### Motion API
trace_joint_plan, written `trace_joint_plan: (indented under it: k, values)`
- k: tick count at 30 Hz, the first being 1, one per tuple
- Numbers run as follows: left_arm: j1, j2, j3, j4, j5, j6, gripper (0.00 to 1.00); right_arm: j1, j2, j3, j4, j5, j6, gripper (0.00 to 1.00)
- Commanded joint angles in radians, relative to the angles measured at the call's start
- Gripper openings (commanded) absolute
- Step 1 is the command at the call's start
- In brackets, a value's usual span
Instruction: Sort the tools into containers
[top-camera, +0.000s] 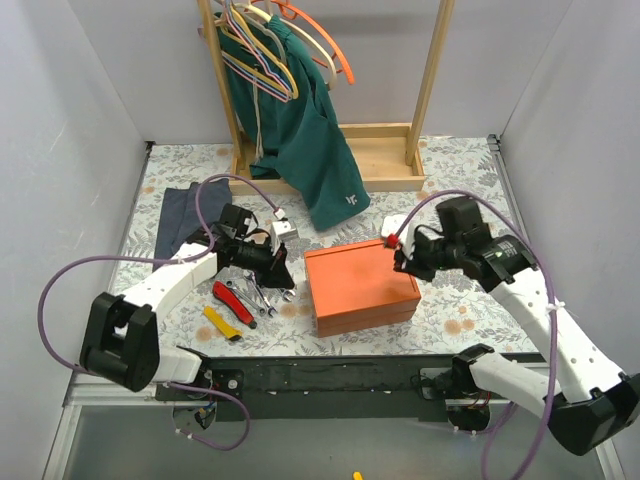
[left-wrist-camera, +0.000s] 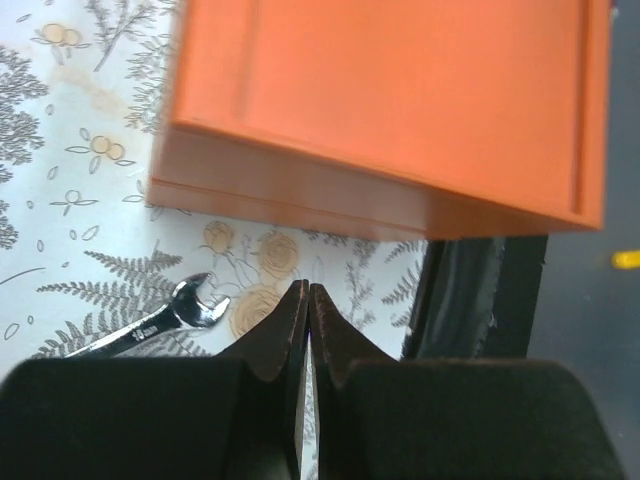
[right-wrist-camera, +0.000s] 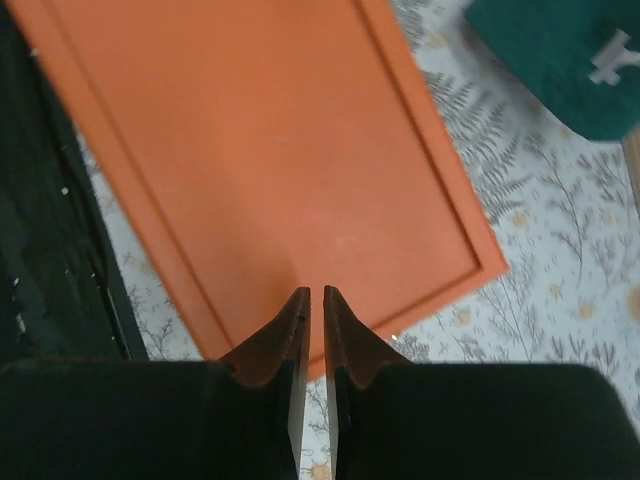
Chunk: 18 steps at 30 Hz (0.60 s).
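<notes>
Nearest on bench (top-camera: 470, 300), left of centre: yellow-handled tool (top-camera: 221, 323), lying flat. Just behind: red-and-black utility knife (top-camera: 234, 303), then silver wrenches (top-camera: 265, 296) in a loose cluster, all outside orange box (top-camera: 360, 285). Left pincer (top-camera: 280, 272): fingers together, grips nothing, hangs over the wrenches just left of box. Right pincer (top-camera: 400, 258): pressed together too, empty, sits over box's right edge. Box mid-bench, no drawer seen pulled out. Farthest: wooden rack (top-camera: 380, 183) with hangers (top-camera: 300, 40) and green garment (top-camera: 310, 150)
</notes>
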Motion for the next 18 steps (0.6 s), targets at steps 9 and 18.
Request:
trace_joint_plan:
  k: [9, 18]
  values:
    - [0.012, -0.004, -0.010, 0.262, -0.229, -0.313, 0.00, 0.534, 0.126, 0.022, -0.212, -0.056, -0.252, 0.14]
    - [0.064, -0.099, -0.013, 0.311, -0.435, -0.458, 0.00, 0.730, 0.192, -0.062, 0.102, 0.131, -0.097, 0.14]
